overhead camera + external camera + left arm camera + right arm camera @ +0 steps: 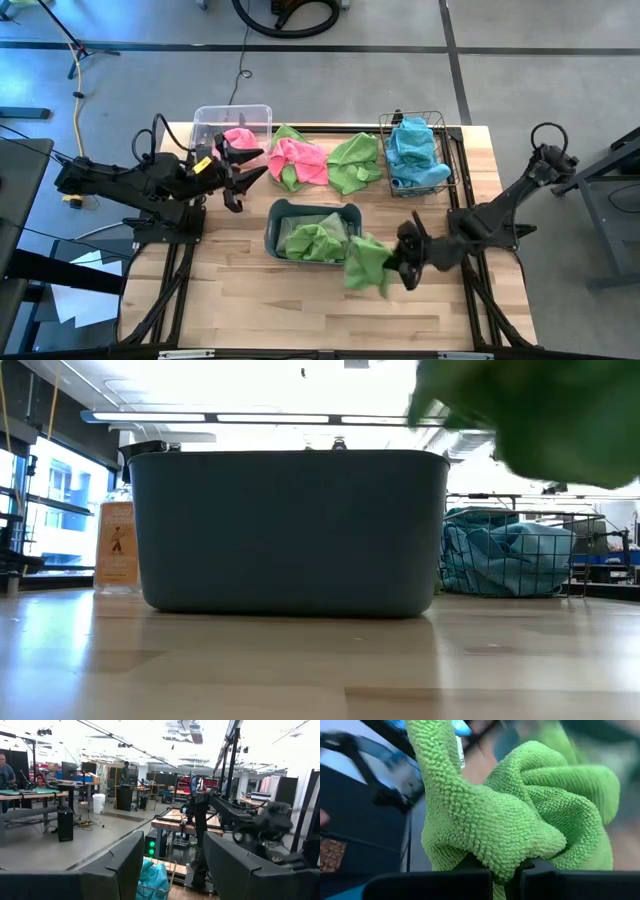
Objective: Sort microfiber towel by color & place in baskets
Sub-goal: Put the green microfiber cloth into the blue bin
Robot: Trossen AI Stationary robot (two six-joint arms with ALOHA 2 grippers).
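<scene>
Low on the wooden counter [240, 300], your right hand [398, 262] pinches a soft, light green towel [366, 264] by one bunched fold, while your left hand [236, 172] waits partly open.

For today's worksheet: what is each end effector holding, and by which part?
The right end effector pinches a green towel by a bunched fold. The left end effector holds nothing.

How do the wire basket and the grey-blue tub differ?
The wire basket is open dark mesh holding blue towels; the grey-blue tub has solid walls and holds green towels. The basket sits at the table's far right, the tub in the middle. Both are small and rectangular.
</scene>
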